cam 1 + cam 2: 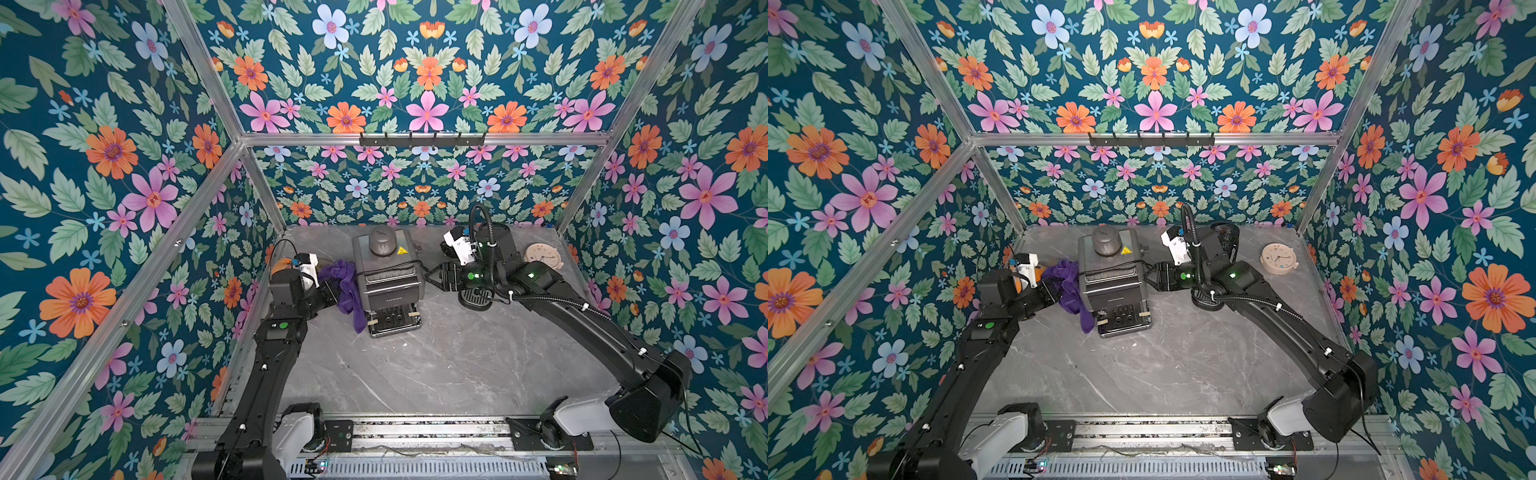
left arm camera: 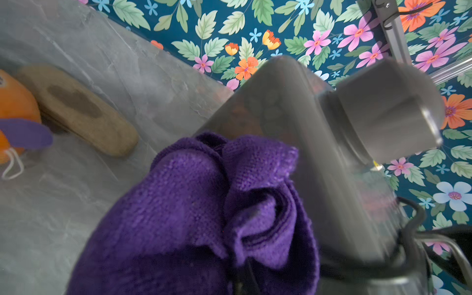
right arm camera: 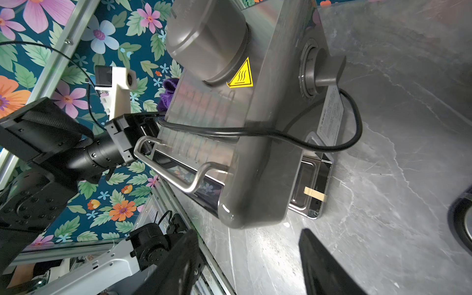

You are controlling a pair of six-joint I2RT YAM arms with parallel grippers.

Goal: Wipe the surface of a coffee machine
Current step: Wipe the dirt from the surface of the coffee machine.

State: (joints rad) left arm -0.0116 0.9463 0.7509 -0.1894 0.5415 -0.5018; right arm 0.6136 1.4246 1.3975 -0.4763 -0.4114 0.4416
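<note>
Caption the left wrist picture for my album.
Bunched purple cloth against the side of a grey metal coffee machine on a grey marble table.

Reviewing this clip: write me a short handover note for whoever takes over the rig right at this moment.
Left gripper: shut on the purple cloth, which is pressed against the left side of the coffee machine.
Right gripper: open, empty, close beside the machine's right side; contact unclear.
Done: cloth is in hand and on the machine; how much is already wiped cannot be told.
Left: probably the top, front and right side.
</note>
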